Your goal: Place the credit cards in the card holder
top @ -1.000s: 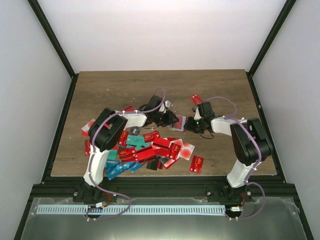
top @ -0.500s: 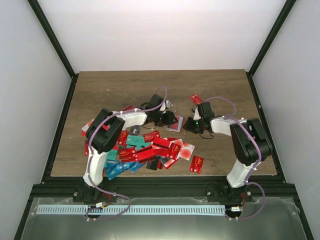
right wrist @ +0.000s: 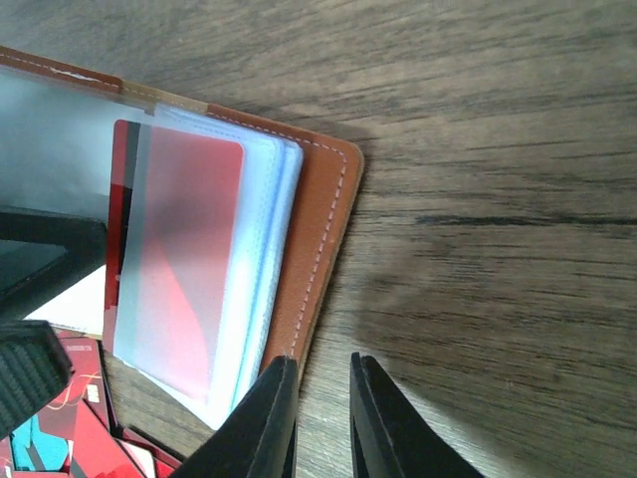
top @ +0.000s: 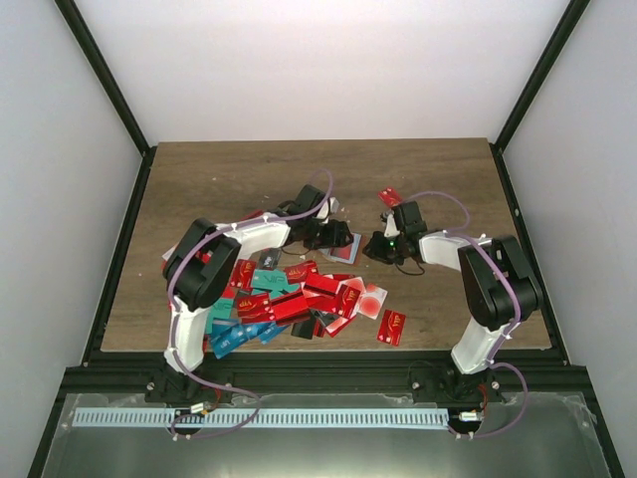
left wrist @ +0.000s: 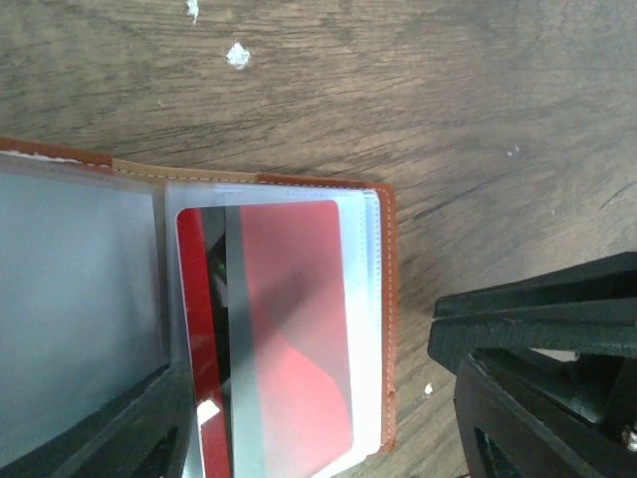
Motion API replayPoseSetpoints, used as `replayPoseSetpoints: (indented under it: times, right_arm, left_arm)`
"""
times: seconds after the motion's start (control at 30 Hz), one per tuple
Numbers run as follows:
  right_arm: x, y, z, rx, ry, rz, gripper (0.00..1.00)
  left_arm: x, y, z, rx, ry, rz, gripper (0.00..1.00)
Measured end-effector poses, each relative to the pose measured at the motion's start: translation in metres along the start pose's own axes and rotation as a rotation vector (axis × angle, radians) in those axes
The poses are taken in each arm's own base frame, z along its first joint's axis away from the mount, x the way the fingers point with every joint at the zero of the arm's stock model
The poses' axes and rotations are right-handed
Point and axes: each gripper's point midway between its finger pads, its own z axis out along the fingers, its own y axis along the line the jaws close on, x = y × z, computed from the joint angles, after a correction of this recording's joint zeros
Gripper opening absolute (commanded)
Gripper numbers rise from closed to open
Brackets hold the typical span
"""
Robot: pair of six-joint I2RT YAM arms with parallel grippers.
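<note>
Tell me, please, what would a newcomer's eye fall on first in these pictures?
The heap of mostly red credit cards, strewn over the table in front of the left arm, stands out first. Just beyond the heap lies the open brown card holder, between the left pincer and the right pincer. One red card shows inside it.

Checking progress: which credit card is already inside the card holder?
The red card with a grey stripe, sleeved in the open card holder; the other cards lie loose outside it.
</note>
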Motion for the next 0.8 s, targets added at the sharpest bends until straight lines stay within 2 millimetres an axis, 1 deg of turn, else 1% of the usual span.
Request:
replayPoseSetpoints:
  times: [0.1, 0.23, 0.33, 0.53, 0.63, 0.8]
  right_arm:
    - [-0.003, 0.003, -0.001, -0.008, -0.005, -0.004, 0.17]
    - [-0.006, 0.008, -0.005, -0.023, -0.014, -0.01, 0.17]
    - [-0.007, 0.011, -0.006, -0.032, -0.018, -0.013, 0.17]
    - [-0.012, 0.018, -0.007, -0.058, -0.025, -0.021, 0.17]
    - [-0.014, 0.02, -0.008, -0.066, -0.027, -0.022, 0.17]
    - [-0.015, 0.022, -0.008, -0.075, -0.027, -0.023, 0.16]
  left_arm:
    - [-0.002, -0.003, -0.005, -0.002, -0.009, 0.018, 0.76]
    - [-0.004, -0.002, -0.008, -0.011, -0.016, 0.04, 0.69]
    - [-0.002, 0.001, -0.008, -0.03, -0.012, 0.051, 0.6]
    - [-0.003, 0.008, -0.007, -0.065, -0.017, 0.069, 0.37]
    - [-0.004, 0.01, -0.007, -0.074, -0.02, 0.075, 0.35]
    - [-0.006, 0.013, -0.003, -0.09, -0.021, 0.077, 0.35]
